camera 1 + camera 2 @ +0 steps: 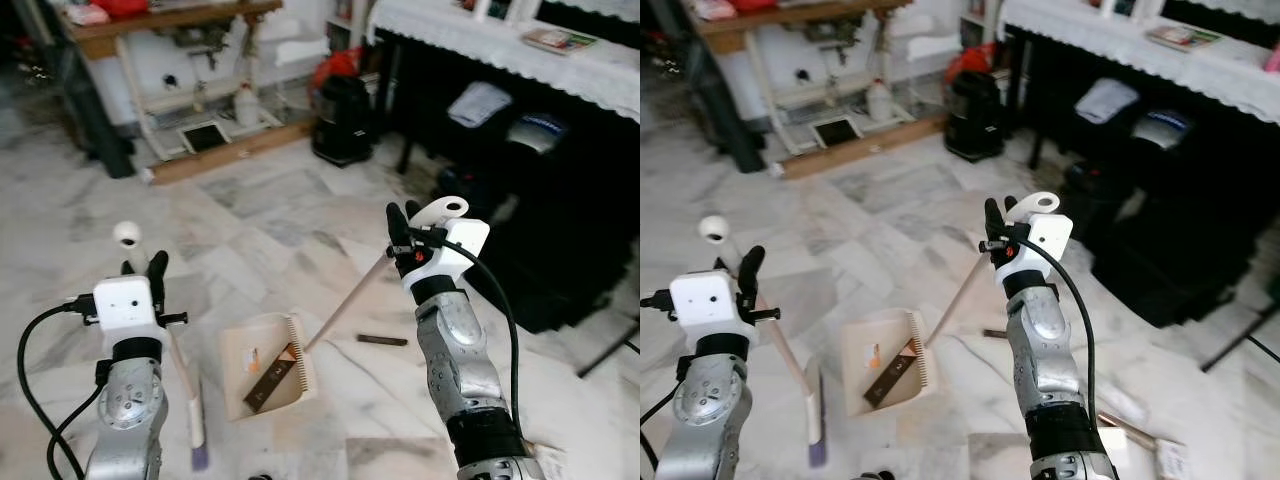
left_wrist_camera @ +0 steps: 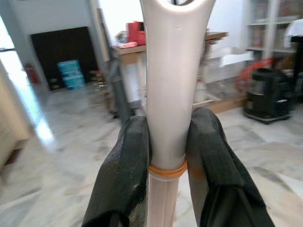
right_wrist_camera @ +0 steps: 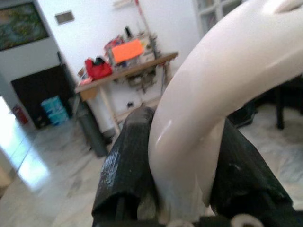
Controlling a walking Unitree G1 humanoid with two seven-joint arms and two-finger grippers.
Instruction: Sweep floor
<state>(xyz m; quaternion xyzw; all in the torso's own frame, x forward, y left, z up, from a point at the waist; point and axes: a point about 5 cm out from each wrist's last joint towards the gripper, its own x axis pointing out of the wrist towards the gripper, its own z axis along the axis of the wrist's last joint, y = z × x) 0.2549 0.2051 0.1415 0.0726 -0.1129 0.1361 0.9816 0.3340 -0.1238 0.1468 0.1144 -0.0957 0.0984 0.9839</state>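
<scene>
My left gripper (image 1: 146, 268) is shut on the cream broom handle (image 2: 173, 94), which runs down to the brush head (image 1: 198, 440) on the marble floor. My right gripper (image 1: 405, 228) is shut on the white grip of the dustpan handle (image 3: 208, 113); its long stick (image 1: 345, 303) slants down to the cream dustpan (image 1: 268, 372) lying on the floor between the arms. In the pan lie a brown strip (image 1: 270, 380) and a small orange scrap (image 1: 253, 354). A dark stick-like piece (image 1: 383, 341) lies on the floor just right of the pan.
A black vacuum cleaner (image 1: 343, 118) stands ahead by a white workbench (image 1: 190, 70). On the right a table with a white lace cloth (image 1: 520, 45) has dark bags (image 1: 530, 200) beneath it. Paper scraps (image 1: 1170, 458) lie at the lower right.
</scene>
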